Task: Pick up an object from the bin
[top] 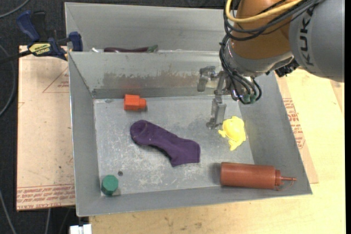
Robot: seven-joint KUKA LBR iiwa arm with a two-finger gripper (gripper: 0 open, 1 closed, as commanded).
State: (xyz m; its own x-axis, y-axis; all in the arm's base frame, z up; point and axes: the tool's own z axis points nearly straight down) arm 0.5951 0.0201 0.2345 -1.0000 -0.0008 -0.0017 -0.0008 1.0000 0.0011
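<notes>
Now your hand [215, 119] hangs just beside the lumpy yellow thing [233, 132] near the bin's [82, 118] right wall; spread or pressed together, cannot tell.

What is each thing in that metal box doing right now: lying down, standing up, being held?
Orange rectangular block: lying loose near the back wall of the grey metal bin.
Purple fabric sock: lying flat, mid-floor.
Yellow crumpled soft thing: on the floor, beside the arm's tip.
Red-brown plastic squeeze bottle: on its side, nozzle pointing right.
Small green round knob: resting at the front left corner.
Robot arm: reaching down into the bin.
</notes>
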